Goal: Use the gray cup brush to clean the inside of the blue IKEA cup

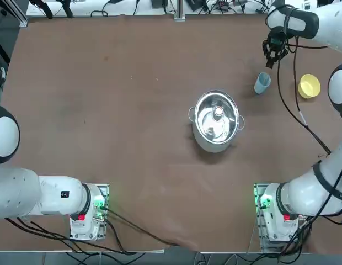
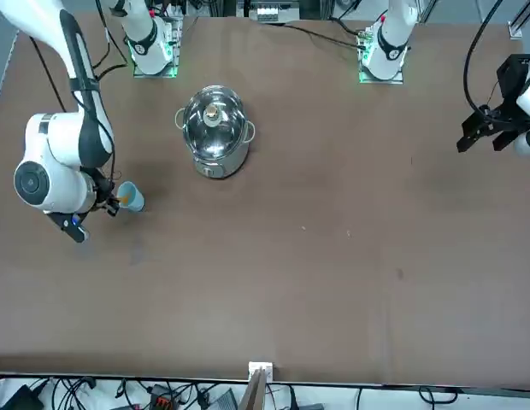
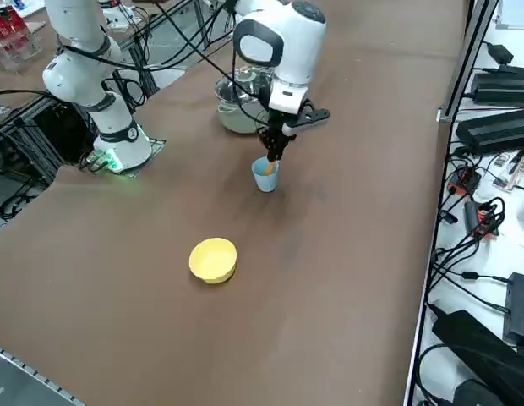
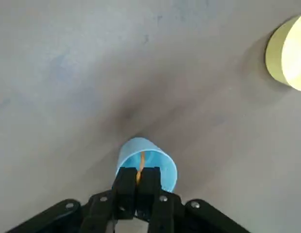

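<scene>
The gray cup brush [image 4: 140,167], a slender stick with an orange handle, is clamped between the fingers of the right gripper [image 4: 137,182] and reaches down into the small light-blue plastic cup [image 4: 146,162]. The cup stands on the brown table [image 1: 105,110], on the robot's far right side. To its left stands a shiny steel pot [image 1: 216,120]; to its right, a small yellow bowl [image 1: 309,86]. Cables [image 1: 132,6] lie along the table's far edge.

You see a shiny polished steel pot [image 1: 216,121] on a matt brown table [image 1: 121,132] (smooth, faintly scuffed), a light-blue plastic cup [image 4: 146,162] and a smooth matt yellow bowl [image 3: 214,259].
</scene>
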You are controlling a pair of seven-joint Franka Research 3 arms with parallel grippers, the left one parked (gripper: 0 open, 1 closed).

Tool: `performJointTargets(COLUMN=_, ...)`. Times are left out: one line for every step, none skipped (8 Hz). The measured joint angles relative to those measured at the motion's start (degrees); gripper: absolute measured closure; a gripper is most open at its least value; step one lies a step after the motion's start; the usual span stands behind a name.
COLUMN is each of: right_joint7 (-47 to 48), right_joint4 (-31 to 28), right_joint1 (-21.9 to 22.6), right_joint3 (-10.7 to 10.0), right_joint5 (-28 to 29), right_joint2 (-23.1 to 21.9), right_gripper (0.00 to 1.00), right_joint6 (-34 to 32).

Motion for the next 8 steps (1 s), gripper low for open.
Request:
performJointTargets(right_joint7=1.7, right_joint4=0.0, right_joint1=0.4, right_joint3=0.4, right_joint5=0.0, right_joint2=0.0, right_gripper=0.96, right_joint6=0.8)
performJointTargets(right_joint7=3.6, right_joint4=-0.1, right_joint1=1.2, right_joint3=0.5, right_joint5=0.0, right_joint2=0.1, right_gripper=0.96, right_joint6=1.4)
performJointTargets(right_joint7=5.2, right_joint4=-0.2, right_joint1=2.0, right_joint3=0.5, right_joint5=0.0, right_joint2=0.3, right_gripper=0.96, right_joint6=1.6)
performJointTargets(right_joint7=6.3, right_joint4=-0.2, right_joint1=2.6, right_joint3=0.5, right_joint5=0.0, right_joint2=0.5, right_gripper=0.96, right_joint6=1.6)
performJointTargets(right_joint7=7.2, right_joint4=-0.3, right_joint1=3.1, right_joint3=0.5, right_joint5=0.0, right_joint2=0.7, right_gripper=0.96, right_joint6=1.5)
performJointTargets(right_joint7=7.5, right_joint4=-0.4, right_joint1=3.3, right_joint3=0.5, right_joint5=-0.1, right_joint2=0.7, right_gripper=0.96, right_joint6=1.0)
performJointTargets(right_joint7=7.7, right_joint4=-0.5, right_joint1=3.4, right_joint3=0.5, right_joint5=-0.1, right_joint2=0.7, right_gripper=0.96, right_joint6=0.3)
performJointTargets(right_joint7=7.8, right_joint4=-0.5, right_joint1=3.4, right_joint3=0.4, right_joint5=-0.1, right_joint2=0.7, right_gripper=0.96, right_joint6=-0.6)
